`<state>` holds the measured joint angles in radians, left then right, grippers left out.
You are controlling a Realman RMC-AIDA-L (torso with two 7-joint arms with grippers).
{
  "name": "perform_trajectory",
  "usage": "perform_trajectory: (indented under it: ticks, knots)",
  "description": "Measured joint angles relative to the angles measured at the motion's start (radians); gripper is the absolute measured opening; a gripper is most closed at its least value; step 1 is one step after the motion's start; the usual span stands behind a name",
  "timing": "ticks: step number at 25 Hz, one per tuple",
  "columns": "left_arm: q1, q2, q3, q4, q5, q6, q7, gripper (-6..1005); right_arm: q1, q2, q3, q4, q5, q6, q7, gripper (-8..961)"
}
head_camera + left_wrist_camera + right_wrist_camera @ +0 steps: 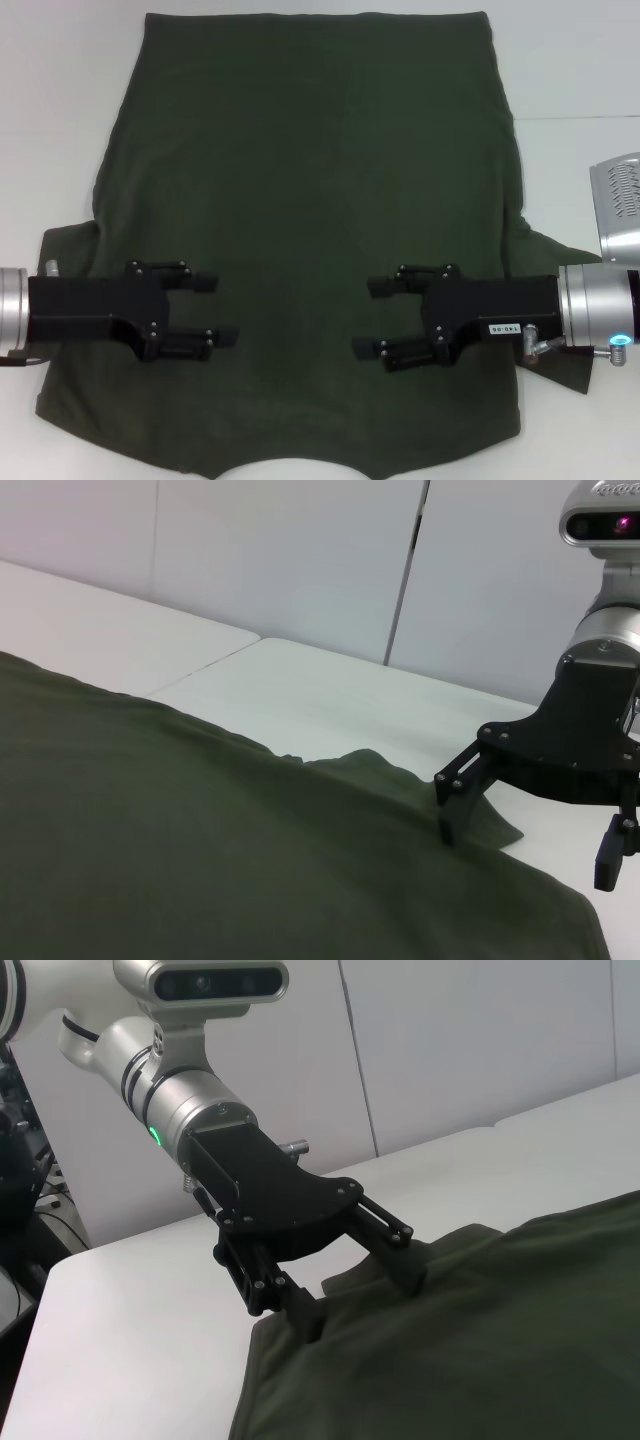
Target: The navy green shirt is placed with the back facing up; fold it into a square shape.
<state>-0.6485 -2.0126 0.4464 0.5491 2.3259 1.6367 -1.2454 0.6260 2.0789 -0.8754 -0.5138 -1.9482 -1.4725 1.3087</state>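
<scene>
The navy green shirt (310, 180) lies spread flat on the white table (60, 100), plain side up, with the neck opening at the near edge and the hem far from me. My left gripper (215, 310) hovers over the shirt's near left part, open, fingers pointing toward the middle, holding nothing. Opposite it, my right gripper (370, 317) is over the near right part, also open and empty, fingers pointing back at the left one. The left wrist view shows the right gripper (525, 845) just above the cloth (200, 830). The right wrist view shows the left gripper (360, 1295) low over the shirt (480, 1340).
A short sleeve (65, 245) sticks out on the left, and the other sleeve (540, 245) on the right, partly under my right arm. A silver perforated housing (620, 200) stands at the right edge. Bare white table surrounds the shirt.
</scene>
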Motion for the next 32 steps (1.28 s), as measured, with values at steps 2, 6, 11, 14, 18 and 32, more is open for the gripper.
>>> perform_trajectory:
  ticks: [2,6,11,14,18,32]
  knots:
    - [0.000,0.000,0.000,0.000,0.002,-0.005,0.000,811,0.001,0.001,0.000,0.000,0.000,0.000,0.001,930]
    - [0.000,0.000,0.000,0.000,0.004,-0.009,0.000,812,0.002,0.001,-0.001,0.000,0.000,0.000,0.001,929]
    - [0.000,0.000,0.000,0.000,0.004,-0.009,0.000,812,0.005,0.001,-0.001,0.000,0.000,0.000,0.000,928]
    - [0.000,0.000,-0.001,0.000,0.004,-0.011,0.000,812,0.006,0.001,-0.001,0.000,0.000,0.000,0.000,927]
    - [0.002,0.004,-0.013,0.033,0.007,-0.011,-0.014,811,0.007,0.001,-0.001,0.000,0.000,0.001,0.000,927]
    - [0.023,0.059,-0.045,0.275,0.223,-0.140,-0.120,811,0.028,0.007,-0.001,0.003,0.003,0.022,0.010,926]
